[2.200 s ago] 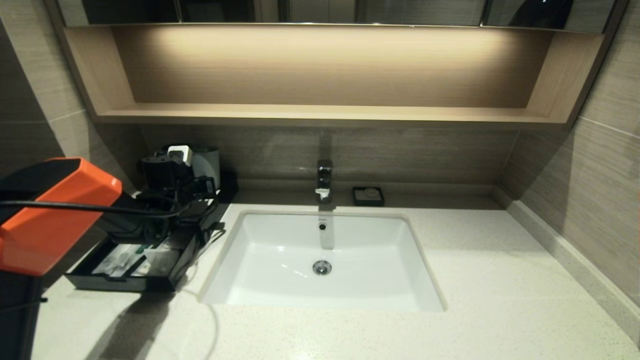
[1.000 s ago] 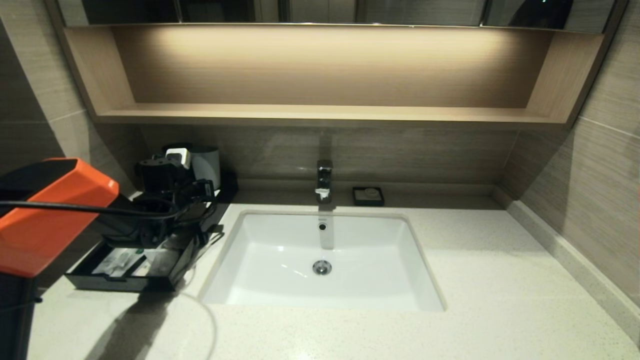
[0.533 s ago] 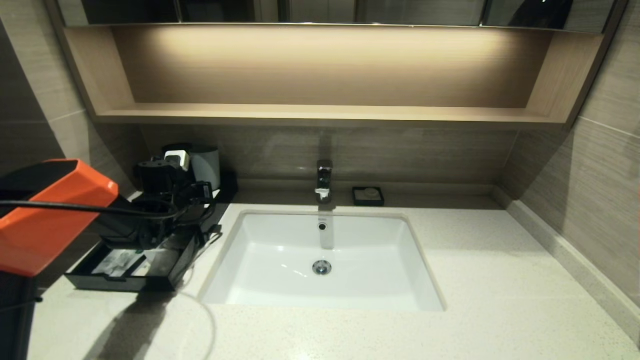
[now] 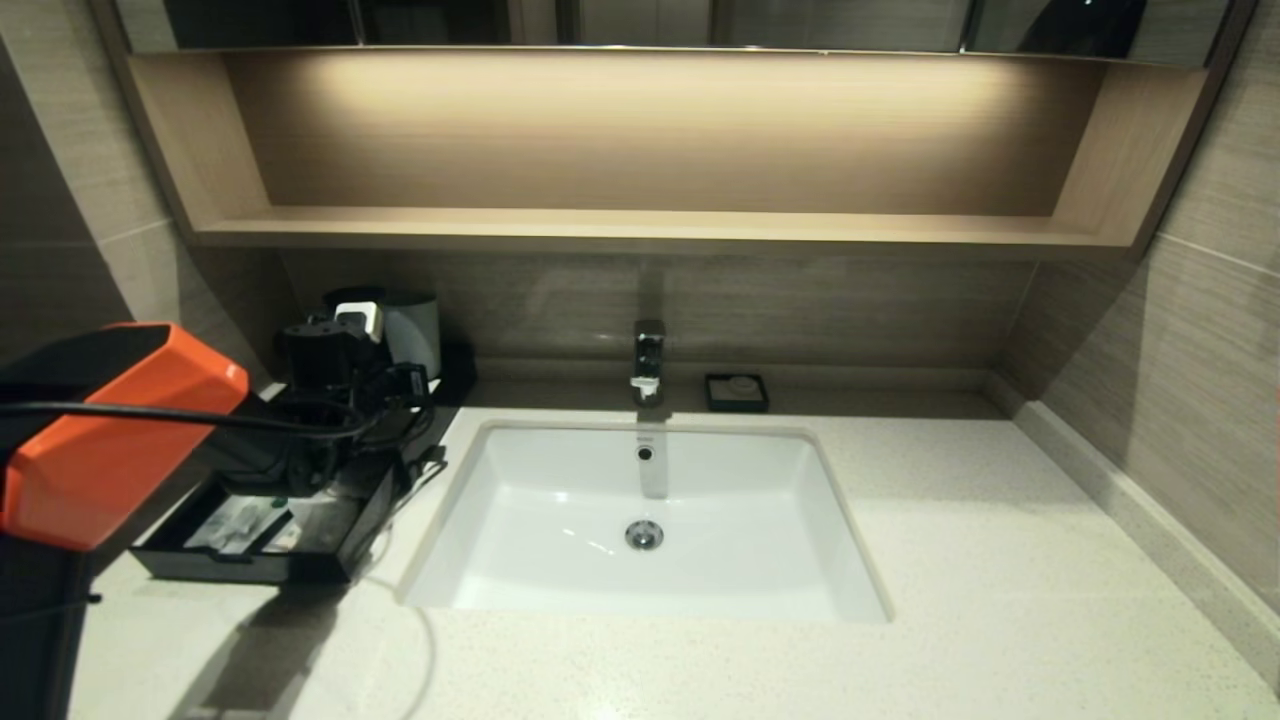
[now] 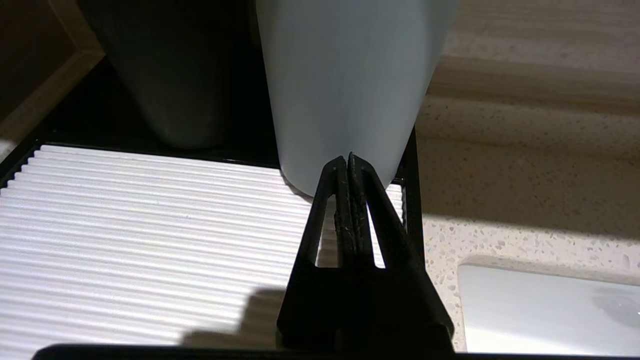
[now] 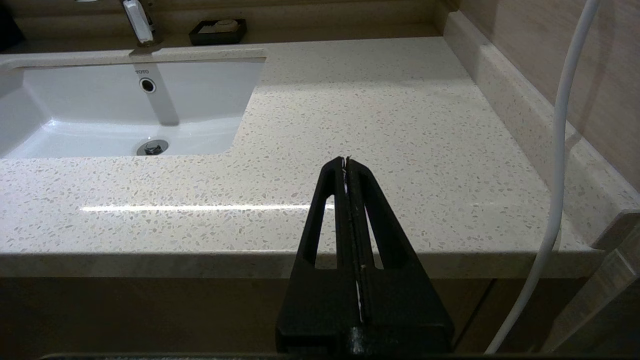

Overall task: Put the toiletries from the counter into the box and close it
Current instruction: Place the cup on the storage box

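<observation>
Here, speckled cream counter point(image 4: 1000, 560), white sink point(image 4: 560, 480), left gripper point(image 5: 348, 162) pressed closed, empty, over box point(image 4: 255, 570).

The sink point(image 4: 650, 520) sits in the middle of the bench point(image 4: 1000, 600). The tap point(image 4: 648, 362) stands at its far edge, with the soap dish point(image 4: 737, 391) just right of it. Left of the sink lies the box point(image 4: 255, 530), its drawer pulled out toward the near side, with the packets point(image 4: 240, 522) in it. Two cups point(image 4: 410, 335) stand on the box's far end. The left end effector point(image 5: 348, 165) hangs over the box's top, near the cups. The right end effector point(image 6: 346, 165) is off the bench's near edge, right of the sink.
</observation>
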### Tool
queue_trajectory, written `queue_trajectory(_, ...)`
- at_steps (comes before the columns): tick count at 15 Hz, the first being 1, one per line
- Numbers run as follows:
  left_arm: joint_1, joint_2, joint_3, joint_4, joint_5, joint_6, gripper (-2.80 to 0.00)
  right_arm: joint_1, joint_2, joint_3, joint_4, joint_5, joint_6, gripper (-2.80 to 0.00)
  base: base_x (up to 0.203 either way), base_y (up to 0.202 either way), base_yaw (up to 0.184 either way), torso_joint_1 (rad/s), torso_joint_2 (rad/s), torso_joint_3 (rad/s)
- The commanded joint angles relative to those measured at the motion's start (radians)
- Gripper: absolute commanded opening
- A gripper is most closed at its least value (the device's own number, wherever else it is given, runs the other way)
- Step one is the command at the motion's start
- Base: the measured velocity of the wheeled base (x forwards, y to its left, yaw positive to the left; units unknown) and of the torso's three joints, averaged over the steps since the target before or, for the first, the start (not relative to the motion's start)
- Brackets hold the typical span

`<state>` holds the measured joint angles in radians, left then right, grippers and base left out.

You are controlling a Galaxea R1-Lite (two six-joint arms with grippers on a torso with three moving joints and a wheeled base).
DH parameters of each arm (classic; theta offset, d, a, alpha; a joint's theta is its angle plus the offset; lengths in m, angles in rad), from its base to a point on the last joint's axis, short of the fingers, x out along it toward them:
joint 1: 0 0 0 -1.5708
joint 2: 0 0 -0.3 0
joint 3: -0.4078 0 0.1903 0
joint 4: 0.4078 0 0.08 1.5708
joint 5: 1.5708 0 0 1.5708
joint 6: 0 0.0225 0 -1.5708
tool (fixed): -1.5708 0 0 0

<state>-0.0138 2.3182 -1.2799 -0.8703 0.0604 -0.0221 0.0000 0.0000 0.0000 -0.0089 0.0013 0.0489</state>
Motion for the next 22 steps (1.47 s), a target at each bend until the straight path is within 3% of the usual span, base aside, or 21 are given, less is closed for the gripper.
queue_trajectory(1, 0.002, 0.015, -0.01, -0.007, 0.001, -0.001, -2.8, 0.0, 0.0, 0.0, 0.0, -0.001, 0.0, -2.8, 0.0, 0.0, 0.0, 0.0, 0.0, 0.0)
queue_trajectory(22, 0.011, 0.065, -0.098, -0.001, 0.001, 0.001, -2.8, 0.0, 0.0, 0.0, 0.0, -0.001, 0.0, -2.8, 0.0, 0.0, 0.0, 0.0, 0.0, 0.0)
